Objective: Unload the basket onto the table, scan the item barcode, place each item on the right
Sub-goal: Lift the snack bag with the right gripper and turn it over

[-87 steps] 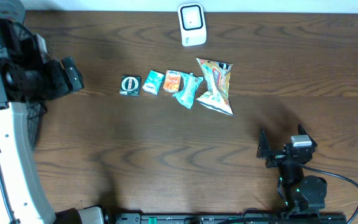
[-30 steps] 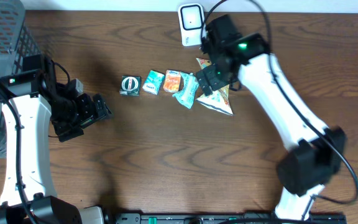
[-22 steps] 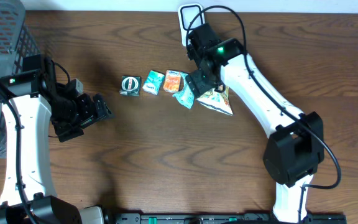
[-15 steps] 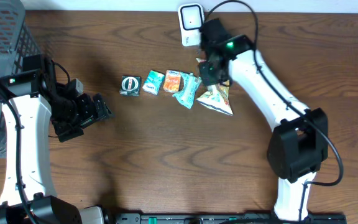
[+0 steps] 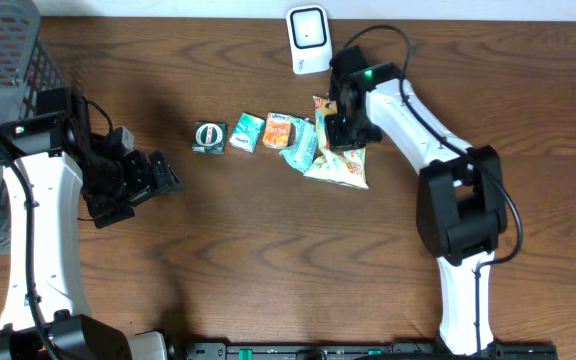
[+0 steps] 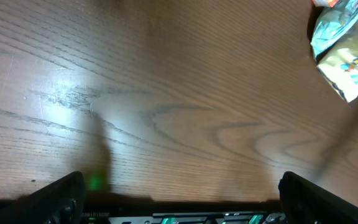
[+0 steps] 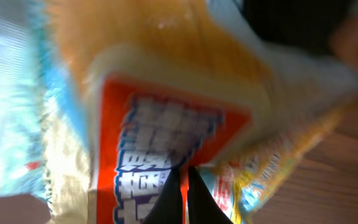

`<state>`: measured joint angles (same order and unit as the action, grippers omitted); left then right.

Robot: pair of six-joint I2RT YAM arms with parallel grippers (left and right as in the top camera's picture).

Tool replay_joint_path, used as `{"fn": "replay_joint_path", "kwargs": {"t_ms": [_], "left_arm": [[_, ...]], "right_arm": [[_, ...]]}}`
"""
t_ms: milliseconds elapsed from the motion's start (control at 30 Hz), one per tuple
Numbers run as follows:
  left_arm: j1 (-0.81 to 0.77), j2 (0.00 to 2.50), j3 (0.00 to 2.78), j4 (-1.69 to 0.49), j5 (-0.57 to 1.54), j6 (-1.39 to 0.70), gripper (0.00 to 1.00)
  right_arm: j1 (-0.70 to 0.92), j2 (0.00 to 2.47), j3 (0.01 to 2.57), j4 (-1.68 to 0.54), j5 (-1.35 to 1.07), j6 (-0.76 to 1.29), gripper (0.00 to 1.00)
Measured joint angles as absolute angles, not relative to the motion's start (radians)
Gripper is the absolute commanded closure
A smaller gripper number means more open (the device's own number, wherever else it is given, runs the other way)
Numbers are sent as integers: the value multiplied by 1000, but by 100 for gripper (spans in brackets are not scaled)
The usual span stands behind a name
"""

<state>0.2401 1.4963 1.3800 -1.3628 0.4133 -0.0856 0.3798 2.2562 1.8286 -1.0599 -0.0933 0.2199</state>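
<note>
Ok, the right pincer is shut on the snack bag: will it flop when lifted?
Probably floppy: the snack bag looks like thin, crinkled film, so its free end should sag below the right pincer. It is likely light for its size, since it looks puffy. The glossy film might slip, as the wrist view suggests only a fold is pinched.

White arms [image 5: 418,115], black joints [image 5: 458,215]; left claw [image 5: 171,181] and right claw [image 5: 340,133] black, a green light [image 5: 368,72] and black cable [image 5: 378,28] behind each.
</note>
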Motion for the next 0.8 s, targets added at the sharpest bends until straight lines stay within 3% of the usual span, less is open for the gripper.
{"fn": "replay_joint_path", "kwargs": {"t_ms": [267,500,800], "left_arm": [[240,1496,1380,-1362,413,-86,2],[240,1496,1380,-1362,413,-86,2],[240,1496,1380,-1363,413,-86,2]], "right_arm": [[380,2235,1830,-1237,-77,226,99],[402,2040,1834,-1245,-80,227,99],[513,2107,1647,-1119,-47,313,99]]}}
